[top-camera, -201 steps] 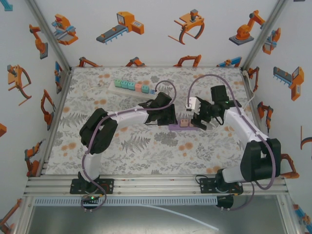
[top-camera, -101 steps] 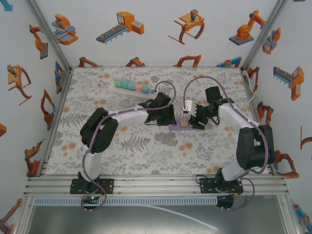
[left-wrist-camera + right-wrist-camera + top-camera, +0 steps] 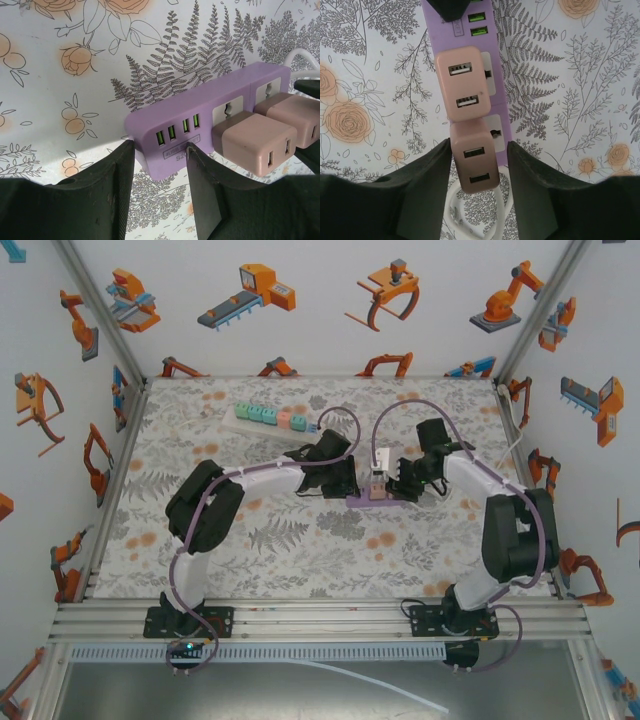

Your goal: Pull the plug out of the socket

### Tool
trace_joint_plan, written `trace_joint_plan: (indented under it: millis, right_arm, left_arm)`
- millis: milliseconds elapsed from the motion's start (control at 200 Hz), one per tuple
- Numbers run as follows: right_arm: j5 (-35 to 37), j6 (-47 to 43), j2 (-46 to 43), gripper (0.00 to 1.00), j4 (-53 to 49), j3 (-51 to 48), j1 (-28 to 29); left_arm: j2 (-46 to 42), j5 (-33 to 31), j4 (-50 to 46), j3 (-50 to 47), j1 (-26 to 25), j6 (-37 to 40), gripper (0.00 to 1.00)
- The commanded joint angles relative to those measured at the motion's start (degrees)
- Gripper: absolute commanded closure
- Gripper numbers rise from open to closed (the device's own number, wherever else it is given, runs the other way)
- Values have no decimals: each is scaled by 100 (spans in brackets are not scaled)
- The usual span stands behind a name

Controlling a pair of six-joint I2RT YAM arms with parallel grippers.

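On the flowered table (image 3: pixel 250 530), a white power strip (image 3: pixel 265 418) with coloured sockets lies at the back left, well apart from the action. The left arm reaches in from the left toward the middle, where the left gripper (image 3: pixel 348 487) meets the left end of the purple socket strip (image 3: pixel 360 503). In the left wrist view, the left gripper (image 3: pixel 160 149) straddles that end, the one with the green USB ports (image 3: pixel 177 134). Its dark fingers (image 3: pixel 110 195) press against the strip (image 3: pixel 200 100) on both sides, so the jaws are clenched on it. Two pink plugs sit side by side in the strip's sockets, and in the top view they show as a small pink block (image 3: pixel 377 491) between the two grippers. The right gripper (image 3: pixel 393 484) comes in from the right. In the right wrist view it (image 3: pixel 479 150) brackets the end plug (image 3: pixel 476 167), with the second plug (image 3: pixel 462 85) just beyond. One finger (image 3: pixel 427 190) touches the end plug's side, while a sliver of purple shows between the plug and the other finger (image 3: pixel 532 190). Whether these jaws are actually clamped I cannot tell. Both plugs are seated in the strip. A white cable (image 3: pixel 451 205) loops on the table under the end plug.
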Motion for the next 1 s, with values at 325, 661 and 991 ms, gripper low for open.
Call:
trace_joint_plan:
  millis: [325, 661, 991]
  right_arm:
    - [-328, -202, -97, 75, -88, 104, 112]
    - [-671, -212, -223, 85, -364, 367, 155]
    - [-926, -219, -219, 99, -491, 520, 59]
  left_arm:
    - [307, -358, -608, 77, -51, 75, 56]
    - [517, -1170, -1500, 411, -183, 213, 58]
    - [725, -1489, -1289, 192, -175, 92, 62]
